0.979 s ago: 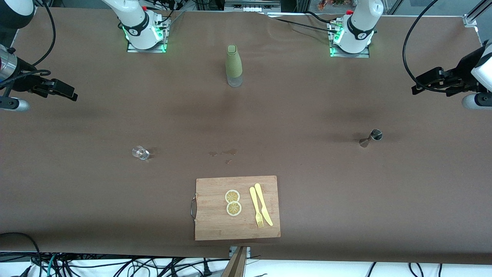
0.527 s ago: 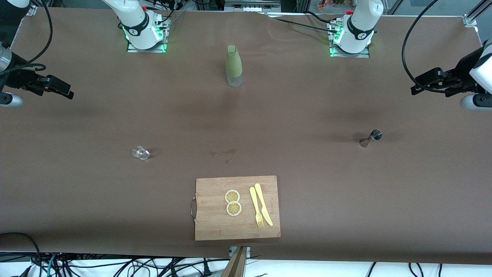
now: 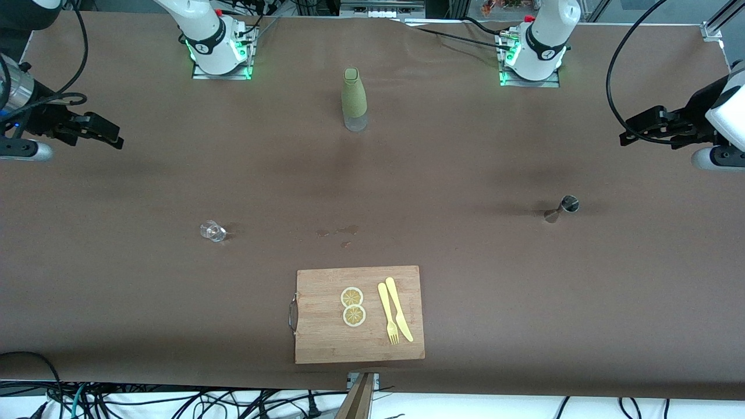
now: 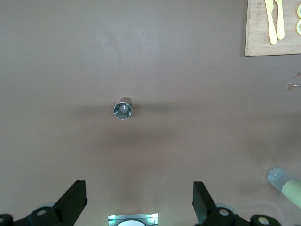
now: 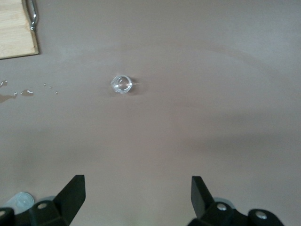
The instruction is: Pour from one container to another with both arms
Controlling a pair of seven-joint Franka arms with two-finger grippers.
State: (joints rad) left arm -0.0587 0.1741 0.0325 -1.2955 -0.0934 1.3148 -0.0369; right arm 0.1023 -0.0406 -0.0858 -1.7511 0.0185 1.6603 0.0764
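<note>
Wooden cutting board (image 3: 326, 337) with two lemon slices (image 3: 353, 306), yellow fork (image 3: 387, 314) and knife (image 3: 398, 308).

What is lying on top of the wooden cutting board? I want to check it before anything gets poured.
On the cutting board lie two lemon slices, touching, and beside them a yellow fork and knife. Nothing covers them.

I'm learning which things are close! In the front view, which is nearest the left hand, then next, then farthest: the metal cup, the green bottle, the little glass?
1. Metal cup, toward the left arm's end, nearest the left hand.
2. Green bottle, mid-table between the bases.
3. Little glass, toward the right arm's end.
</note>
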